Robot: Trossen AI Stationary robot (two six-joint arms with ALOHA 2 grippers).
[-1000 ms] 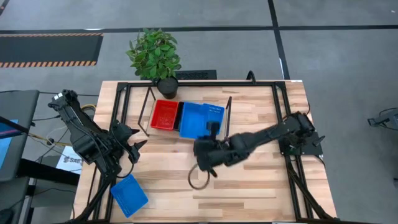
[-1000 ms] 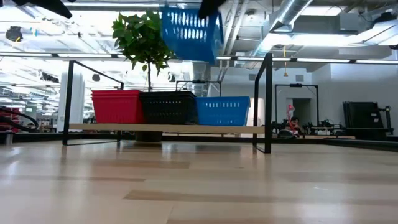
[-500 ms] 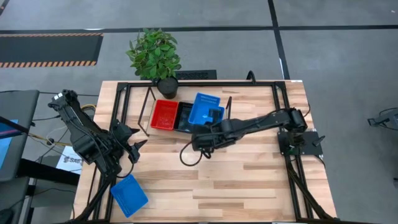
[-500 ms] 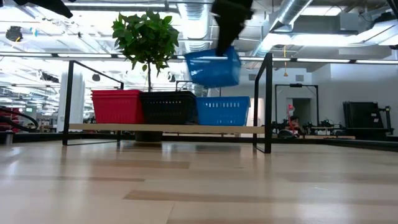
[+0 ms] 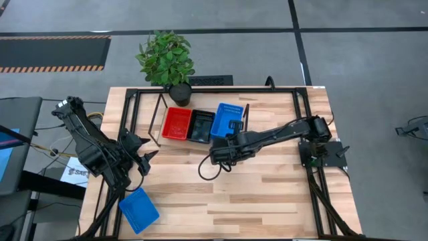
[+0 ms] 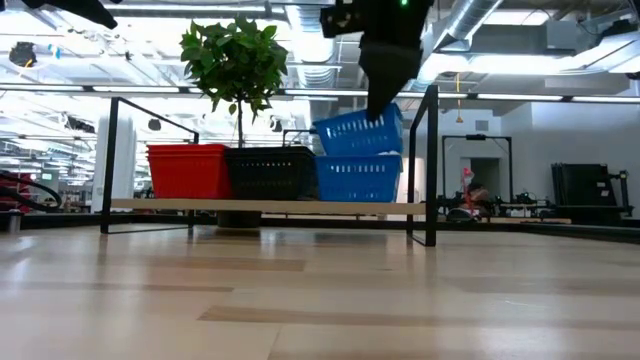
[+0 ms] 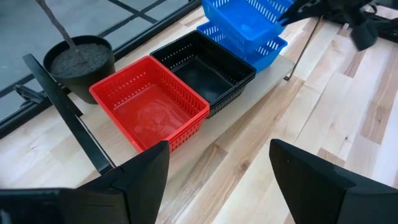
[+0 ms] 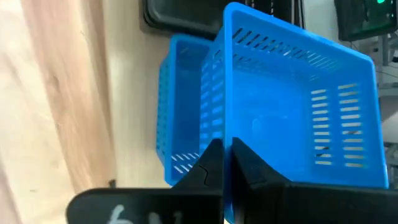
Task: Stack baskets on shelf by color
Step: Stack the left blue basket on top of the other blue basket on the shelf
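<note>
1. I found no text, label, brand or number I could read anywhere on the baskets, the shelf or my bench.
2. A white sheet [image 5: 72,173] beside the bench's left edge carried dark lettering, but it was too small for me to make out.

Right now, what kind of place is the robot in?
Probably a big lab or workshop: exposed silver ceiling ducts, grey floor with black-and-orange hazard striping, and a light wooden plank worktable with robot arms.
</note>
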